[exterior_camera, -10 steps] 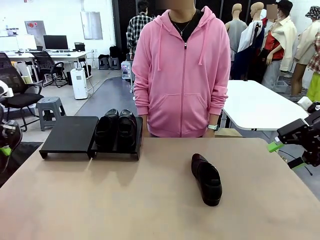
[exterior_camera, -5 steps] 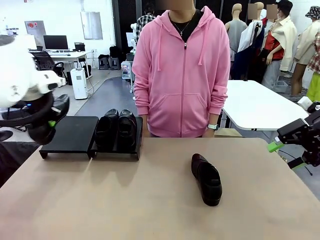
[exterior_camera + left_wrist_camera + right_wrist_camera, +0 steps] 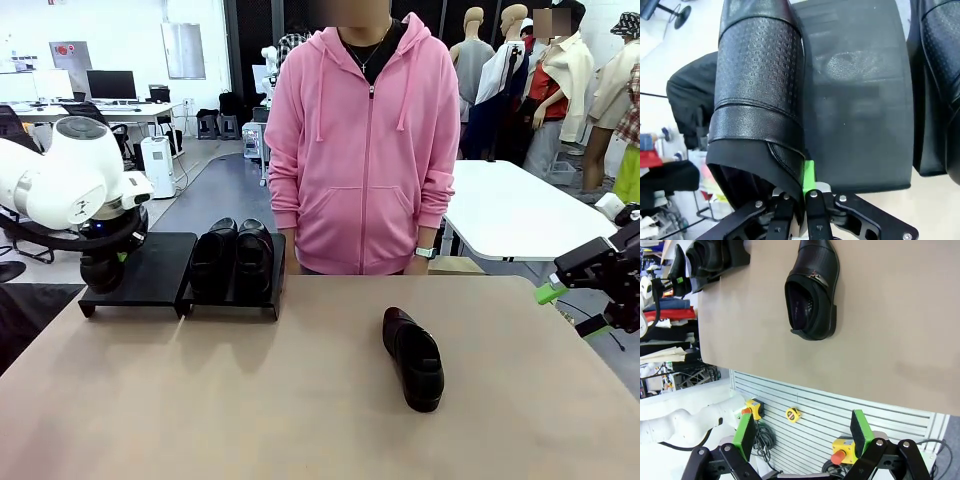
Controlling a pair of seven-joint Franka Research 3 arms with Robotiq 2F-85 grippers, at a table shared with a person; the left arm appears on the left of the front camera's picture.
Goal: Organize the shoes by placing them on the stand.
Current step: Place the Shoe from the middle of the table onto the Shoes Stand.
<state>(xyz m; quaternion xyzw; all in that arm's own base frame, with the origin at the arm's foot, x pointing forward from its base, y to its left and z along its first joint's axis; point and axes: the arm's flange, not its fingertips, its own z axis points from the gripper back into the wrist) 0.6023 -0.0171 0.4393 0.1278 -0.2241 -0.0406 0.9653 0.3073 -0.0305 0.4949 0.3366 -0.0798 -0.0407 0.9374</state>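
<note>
My left gripper (image 3: 799,200) is shut on the heel rim of a glossy black shoe (image 3: 760,90), which hangs over the left edge of the stand's bare left tray (image 3: 860,100). From the front, the white left arm (image 3: 80,185) covers most of that shoe above the stand (image 3: 150,265). Two shoes (image 3: 232,258) sit side by side on the right tray. A third shoe (image 3: 415,357) lies on the table right of centre, toe away from me, also seen as the shoe (image 3: 814,290) in the right wrist view. My right gripper (image 3: 802,434) stands open past the table's right edge (image 3: 575,305).
A person in a pink hoodie (image 3: 365,140) stands at the far side of the tan table (image 3: 250,420), arms down. A white table (image 3: 510,210) stands behind at right. Below the right gripper, off the table, is a slatted panel (image 3: 840,405).
The left arm has swung in from the left with the shoe and lowered over the stand's left tray. The right arm and the lying shoe have not moved.
</note>
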